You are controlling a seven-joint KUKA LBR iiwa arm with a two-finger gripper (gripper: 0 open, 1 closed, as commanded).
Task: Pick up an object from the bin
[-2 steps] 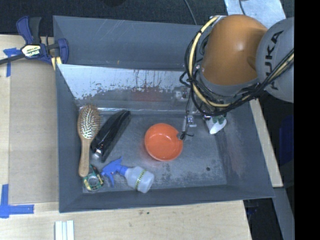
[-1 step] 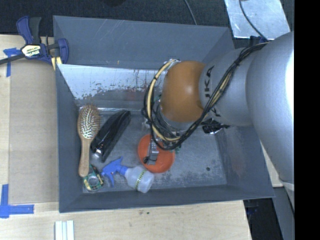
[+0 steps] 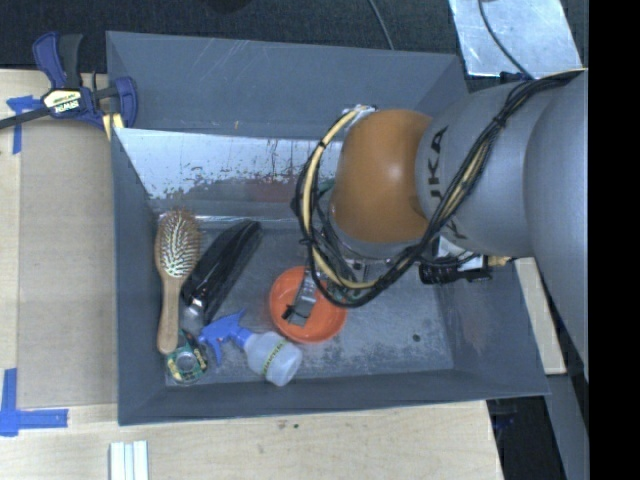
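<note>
Camera view, end effector [image 3: 298,310] over round orange dish [image 3: 325,324], middle of grey bin [image 3: 140,268], its opening cannot be told.

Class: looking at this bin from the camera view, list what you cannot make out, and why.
Orange round dish: top part hidden under the arm's wrist and cables, camera view.
Bin floor on the right: covered by the arm.
Small green round thing, bottom-left corner: too small to name.
Black oblong thing beside the hairbrush: kind unclear.

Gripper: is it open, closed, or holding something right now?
Gripper: cannot be told; it hangs low over the orange round cup near the middle of the bin.
</note>
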